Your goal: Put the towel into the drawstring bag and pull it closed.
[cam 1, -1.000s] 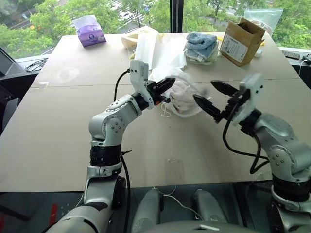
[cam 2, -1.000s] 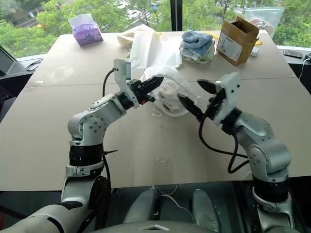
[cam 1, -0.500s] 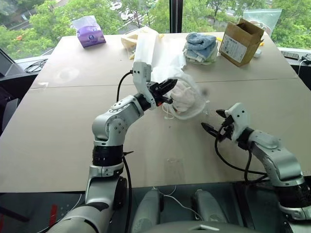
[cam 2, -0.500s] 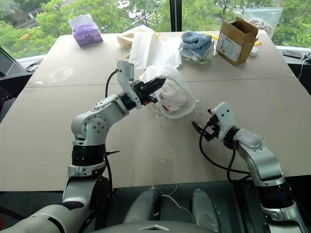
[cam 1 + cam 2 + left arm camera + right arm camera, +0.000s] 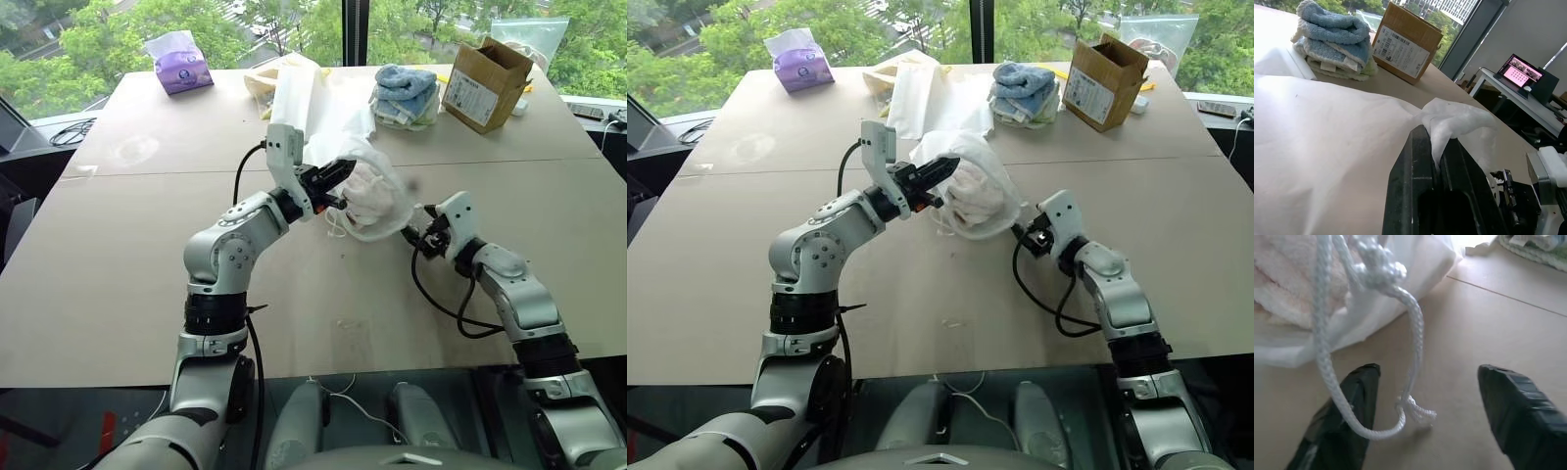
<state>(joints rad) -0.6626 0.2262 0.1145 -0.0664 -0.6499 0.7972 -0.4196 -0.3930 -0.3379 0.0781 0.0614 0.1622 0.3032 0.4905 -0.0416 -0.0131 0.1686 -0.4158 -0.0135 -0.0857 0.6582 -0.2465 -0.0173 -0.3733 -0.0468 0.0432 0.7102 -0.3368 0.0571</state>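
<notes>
A: What has changed since a second ago?

B: The right gripper [image 5: 1422,416] has come down from its raised spot and moved in toward the drawstring bag [image 5: 377,201]. It now sits low over the table [image 5: 127,284], just beside the bag's lower right edge.

A: And its fingers?

B: Parted, though narrower than before. The bag's white cord [image 5: 1413,340] hangs looped between them, its knotted end touching the table. Nothing is pinched yet.

A: The left gripper [image 5: 333,176]?

B: It has stayed put, clamped on a fold of the bag's thin fabric at the mouth, holding that edge up off the table.

A: Where is the towel [image 5: 367,188]?

B: Inside the bag, just ahead of the left fingertips; its cream pile shows through the fabric. The bag's mouth is not drawn closed.
</notes>
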